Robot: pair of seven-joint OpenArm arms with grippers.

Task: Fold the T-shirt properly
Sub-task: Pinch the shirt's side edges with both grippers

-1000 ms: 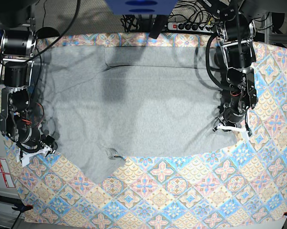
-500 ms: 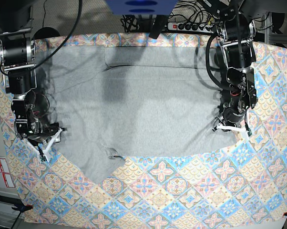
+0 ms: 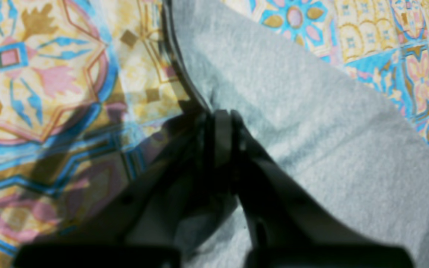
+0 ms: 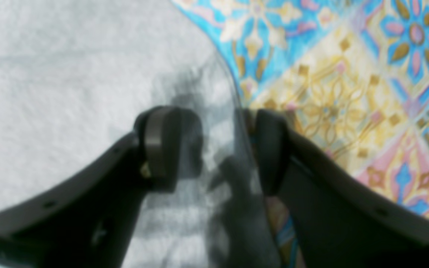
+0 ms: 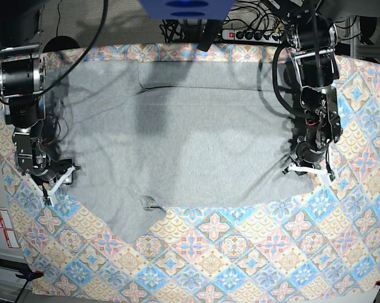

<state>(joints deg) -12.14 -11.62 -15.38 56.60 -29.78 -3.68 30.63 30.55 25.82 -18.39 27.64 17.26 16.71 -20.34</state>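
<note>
The grey T-shirt [image 5: 177, 139] lies spread flat on the patterned tablecloth, plain side up, with no lettering visible. My left gripper [image 5: 308, 169] is at the shirt's right edge near the lower corner. In the left wrist view the left gripper [image 3: 222, 123] is shut, with the hem of the T-shirt [image 3: 311, 130] running into its tips. My right gripper [image 5: 59, 182] is at the shirt's left edge. In the right wrist view the right gripper [image 4: 216, 149] is open. One finger is over the T-shirt [image 4: 69, 74], the other over the cloth, with the edge between them.
The diamond-patterned tablecloth [image 5: 240, 252] covers the table on all sides of the shirt. A small crease [image 5: 149, 203] sits at the shirt's lower edge. A power strip [image 5: 253, 35] with cables and a blue object [image 5: 184, 7] are at the back.
The right gripper has moved up and in from the lower left to the shirt's left edge. The left arm and the shirt have not moved.
</note>
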